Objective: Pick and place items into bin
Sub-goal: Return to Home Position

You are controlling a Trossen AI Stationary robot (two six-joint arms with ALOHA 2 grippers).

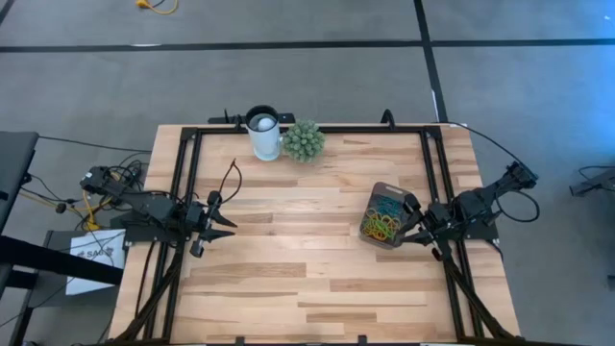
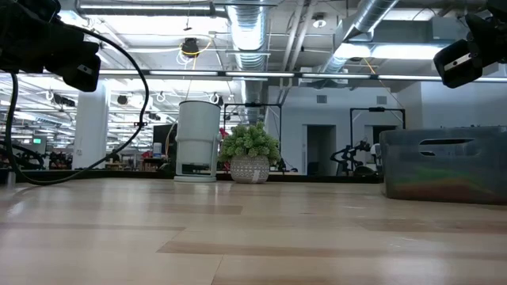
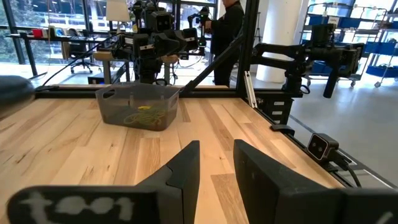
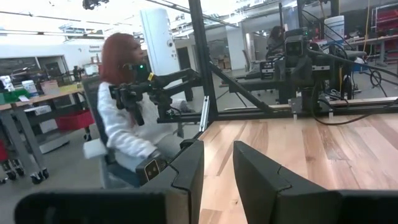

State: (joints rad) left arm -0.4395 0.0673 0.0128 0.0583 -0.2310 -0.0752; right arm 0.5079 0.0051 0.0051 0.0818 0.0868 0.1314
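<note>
Two sets of jaws, both standing apart by a narrow gap, nothing held between them.

Left gripper: fingers are matte dark wedges, flat-faced, tapering to blunt tips. It is held level and aims across the tabletop toward the far side. The high view puts it at the left edge beside the black frame rail, with the arm folded low and compact and loose cables bunched behind it.

Right gripper: same dark wedge fingers, same narrow gap, aimed level across the wood at the left arm. From above, its tips lie at the right-hand wall of the bin. The low view shows a dark part of this arm raised above the bin, not touching it.

Bin: translucent grey plastic, rectangular with rounded corners, a slot handle cut in one end wall. It stands on the right half of the tabletop, slightly skewed to the plank lines.

Rubber bands: a heap of thin wiggly loops inside the bin, mostly yellow and green, some red and blue. They show as a coloured smear through the wall at table height.

Tabletop: pale wood planks, smooth, butcher-block pattern.

Back edge: white cylindrical cup, with the spiky green plant ball just beside it in a pale textured pot.

Beyond the table, a seated person in a white top.
</note>
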